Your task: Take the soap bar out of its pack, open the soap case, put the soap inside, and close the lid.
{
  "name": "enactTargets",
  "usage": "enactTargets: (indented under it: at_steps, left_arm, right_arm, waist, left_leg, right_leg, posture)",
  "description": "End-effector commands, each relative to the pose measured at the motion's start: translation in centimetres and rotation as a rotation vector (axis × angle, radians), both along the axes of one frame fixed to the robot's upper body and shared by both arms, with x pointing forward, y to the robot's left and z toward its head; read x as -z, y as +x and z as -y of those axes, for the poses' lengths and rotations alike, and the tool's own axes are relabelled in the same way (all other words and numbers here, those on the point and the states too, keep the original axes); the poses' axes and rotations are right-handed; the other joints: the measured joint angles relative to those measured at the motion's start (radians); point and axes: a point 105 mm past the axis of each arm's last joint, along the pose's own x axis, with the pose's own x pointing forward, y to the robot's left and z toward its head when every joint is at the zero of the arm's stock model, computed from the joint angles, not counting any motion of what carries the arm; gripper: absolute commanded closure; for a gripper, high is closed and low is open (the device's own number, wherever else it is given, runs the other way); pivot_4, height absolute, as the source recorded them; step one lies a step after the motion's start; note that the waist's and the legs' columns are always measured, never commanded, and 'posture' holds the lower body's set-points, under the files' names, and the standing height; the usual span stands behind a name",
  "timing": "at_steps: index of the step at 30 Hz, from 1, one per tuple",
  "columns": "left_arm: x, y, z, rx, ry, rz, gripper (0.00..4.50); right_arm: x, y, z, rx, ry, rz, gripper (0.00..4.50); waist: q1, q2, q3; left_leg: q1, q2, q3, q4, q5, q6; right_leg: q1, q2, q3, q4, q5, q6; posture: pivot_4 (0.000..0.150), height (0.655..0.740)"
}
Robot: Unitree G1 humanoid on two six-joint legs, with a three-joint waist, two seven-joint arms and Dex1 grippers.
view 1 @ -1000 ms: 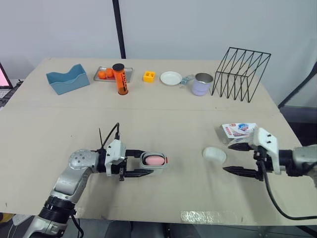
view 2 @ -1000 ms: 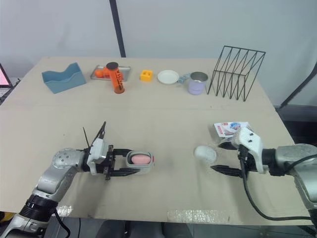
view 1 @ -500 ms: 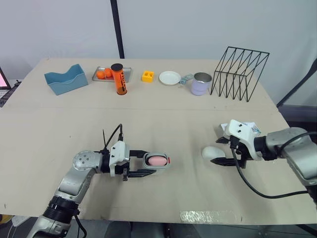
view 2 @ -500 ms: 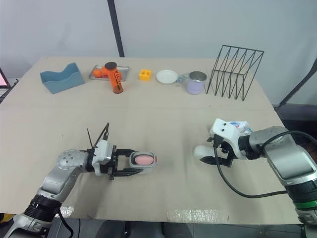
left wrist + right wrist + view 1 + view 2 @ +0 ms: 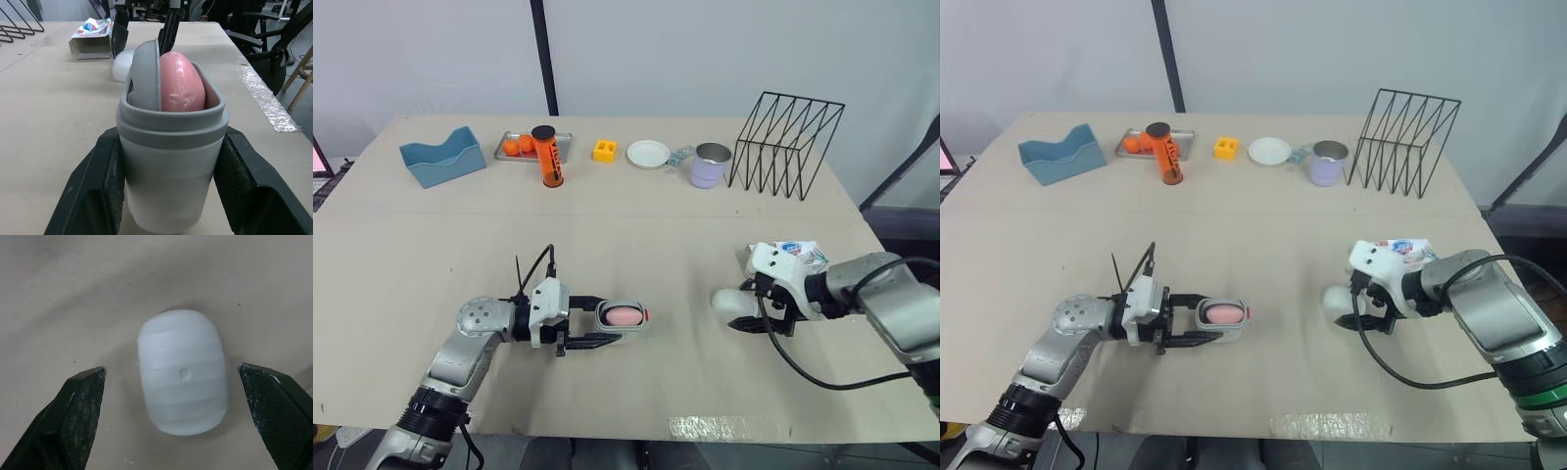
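Lid pickup is the step we're on, as far as we can judge. The pink soap (image 5: pixel 181 83) already sits in the grey soap case (image 5: pixel 168 147), just left of centre in the lower half of the head view. The left gripper (image 5: pixel 612 321) is clamped on that case from both sides. The white lid (image 5: pixel 182 372) lies flat on the desk (image 5: pixel 636 235), right of centre, and the right gripper (image 5: pixel 171 369) is spread wide with one finger on each side of it, neither touching. The empty soap pack (image 5: pixel 793 253) lies just behind that gripper.

How we'd do it well:
- Come down centred, so both fingers meet the lid's sides together and it doesn't skid or spin.
- Pinch gently, since it looks smooth and rounded.
- Carry it level over the case and line up the long axes before pressing.
- Watch the grey insert (image 5: pixel 146 73) standing up beside the soap, as it may block the lid from seating.

The count:
- One each of soap, case, lid and pack, plus two grippers.
- Along the top of the frame, one each of blue holder (image 5: pixel 442 157), metal tray (image 5: pixel 519 147), orange bottle (image 5: pixel 549 157), yellow block (image 5: pixel 605 150), white plate (image 5: pixel 648 154), mug (image 5: pixel 711 165) and wire rack (image 5: pixel 787 142).
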Motion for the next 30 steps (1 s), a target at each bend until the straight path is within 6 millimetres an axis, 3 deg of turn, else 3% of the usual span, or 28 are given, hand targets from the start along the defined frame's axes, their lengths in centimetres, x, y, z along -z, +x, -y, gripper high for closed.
enactTargets:
  at_steps: [1,7,10,11,14,23,30]
  left_arm:
    - [-1.2,-0.1,0.4,0.017,-0.017,0.046,2.48]
    - [-1.2,0.0,0.6,0.018,-0.019,0.046,2.48]
    - [-1.2,0.0,0.6,0.019,-0.02,0.047,2.48]
    - [-1.2,0.0,0.6,0.019,-0.02,0.047,2.48]
    - [-1.2,0.0,0.7,0.018,-0.021,0.047,2.48]
    - [-1.2,0.0,0.7,0.016,-0.017,0.046,2.48]
    - [-1.2,0.1,0.8,0.018,-0.015,0.047,2.48]
  right_arm:
    - [-1.4,0.2,-0.5,-0.031,-0.041,0.047,0.06]
    - [-1.3,0.4,-0.7,-0.037,-0.053,0.043,0.06]
    - [-1.0,0.4,-0.6,-0.037,-0.064,0.032,0.7]
    - [-0.9,0.4,-0.5,-0.037,-0.065,0.03,1.32]
    - [-0.8,0.4,-0.6,-0.037,-0.067,0.03,2.63]
    - [-1.6,0.3,-1.5,-0.089,-0.06,0.051,2.69]
    - [-6.0,0.1,-4.0,-0.256,0.016,0.123,2.69]
  waist:
    - [0.0,0.0,0.0]
    - [0.0,0.0,0.0]
    - [0.0,0.0,0.0]
    - [0.001,0.0,0.0]
    - [0.001,0.0,0.0]
    - [0.0,0.0,0.0]
    - [-0.001,0.0,0.0]
  left_leg:
    - [0.0,0.0,0.0,0.0,0.0,0.0]
    - [0.0,0.0,0.0,0.0,0.0,0.0]
    - [0.0,0.0,0.0,0.0,0.0,0.0]
    - [0.0,0.0,0.0,0.0,0.0,0.0]
    - [0.0,0.0,0.0,0.0,0.0,0.0]
    - [0.0,0.0,0.0,0.0,0.0,0.0]
    - [0.0,0.0,0.0,0.0,0.0,0.0]
  right_leg:
    - [0.0,0.0,0.0,0.0,0.0,0.0]
    - [0.0,0.0,0.0,0.0,0.0,0.0]
    - [0.0,0.0,0.0,0.0,0.0,0.0]
    - [0.0,0.0,0.0,0.0,0.0,0.0]
    - [0.0,0.0,0.0,0.0,0.0,0.0]
    - [0.0,0.0,0.0,0.0,0.0,0.0]
    - [-0.001,0.0,0.0,0.0,0.0,0.0]
  posture:
    - [0.15,0.74]
    - [0.15,0.74]
    - [0.15,0.74]
    - [0.15,0.74]
    - [0.15,0.74]
    - [0.15,0.74]
    - [0.15,0.74]
